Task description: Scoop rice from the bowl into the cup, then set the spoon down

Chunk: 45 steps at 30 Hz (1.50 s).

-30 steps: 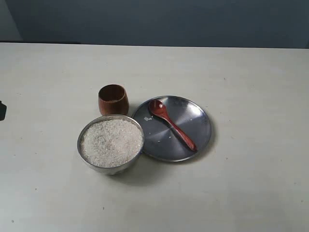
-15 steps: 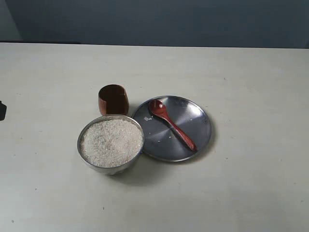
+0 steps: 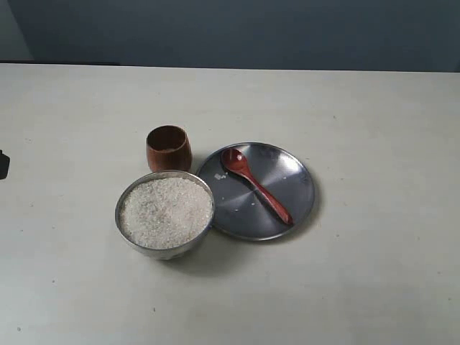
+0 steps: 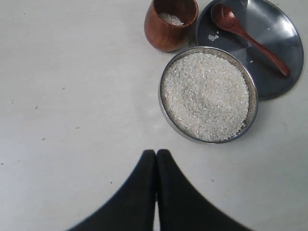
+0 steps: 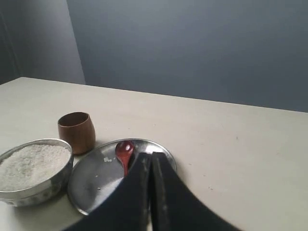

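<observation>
The silver bowl (image 3: pixel 164 213) (image 4: pixel 208 95) (image 5: pixel 36 172) holds a heap of white rice (image 3: pixel 166 211) (image 4: pixel 206 94) (image 5: pixel 30 165). Behind it stands the reddish-brown wooden cup (image 3: pixel 169 148) (image 4: pixel 170 23) (image 5: pixel 76 131), with a little rice inside in the left wrist view. The wooden spoon (image 3: pixel 255 185) (image 4: pixel 249 38) (image 5: pixel 124 153) lies on the flat metal plate (image 3: pixel 287 172) (image 4: pixel 284 43) (image 5: pixel 94 180), head toward the cup. My left gripper (image 4: pixel 156 153) is shut and empty over bare table, short of the bowl. My right gripper (image 5: pixel 151 155) is shut and empty, its fingers hiding the spoon's handle. Only the tip of my left gripper shows in the exterior view.
A few stray rice grains (image 3: pixel 220 176) lie on the plate near the spoon's head. The pale table (image 3: pixel 374 129) spreads wide around the three dishes. The dark tip of my left gripper shows at the far left edge. A dark blue-grey wall (image 3: pixel 237 32) rises behind the table.
</observation>
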Motion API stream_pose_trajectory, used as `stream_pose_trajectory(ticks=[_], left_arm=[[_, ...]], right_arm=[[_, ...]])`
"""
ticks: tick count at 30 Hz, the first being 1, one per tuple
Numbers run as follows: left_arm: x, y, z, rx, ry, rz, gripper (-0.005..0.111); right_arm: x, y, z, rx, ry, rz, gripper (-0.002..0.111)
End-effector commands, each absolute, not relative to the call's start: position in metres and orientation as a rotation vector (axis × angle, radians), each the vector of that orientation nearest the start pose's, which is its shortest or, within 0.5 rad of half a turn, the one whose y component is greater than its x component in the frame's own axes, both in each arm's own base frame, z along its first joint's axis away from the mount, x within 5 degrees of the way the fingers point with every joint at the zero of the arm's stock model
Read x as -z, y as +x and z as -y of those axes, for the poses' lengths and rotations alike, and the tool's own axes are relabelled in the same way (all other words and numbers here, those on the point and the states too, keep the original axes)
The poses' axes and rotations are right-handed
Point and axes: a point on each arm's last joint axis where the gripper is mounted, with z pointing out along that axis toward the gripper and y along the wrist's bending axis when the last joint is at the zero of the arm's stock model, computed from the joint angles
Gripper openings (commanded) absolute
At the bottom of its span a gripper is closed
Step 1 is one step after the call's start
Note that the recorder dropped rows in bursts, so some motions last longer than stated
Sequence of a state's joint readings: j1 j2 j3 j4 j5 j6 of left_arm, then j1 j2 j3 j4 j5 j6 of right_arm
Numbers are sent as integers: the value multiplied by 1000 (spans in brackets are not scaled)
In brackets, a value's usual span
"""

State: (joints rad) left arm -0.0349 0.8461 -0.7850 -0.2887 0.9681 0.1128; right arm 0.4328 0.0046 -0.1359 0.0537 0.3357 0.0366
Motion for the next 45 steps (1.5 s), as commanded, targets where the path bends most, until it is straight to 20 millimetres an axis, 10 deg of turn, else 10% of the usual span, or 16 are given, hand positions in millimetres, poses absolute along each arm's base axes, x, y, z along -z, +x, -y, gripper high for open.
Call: stream_pose_trajectory(ticks=[1, 45], left_arm=[[-318, 144, 26, 327, 72, -2482, 0], [-318, 144, 26, 327, 72, -2482, 0]], right_arm=[[-227, 43, -21, -394, -307, -1671, 0], [-228, 48, -2, -78, 49, -1681, 0]])
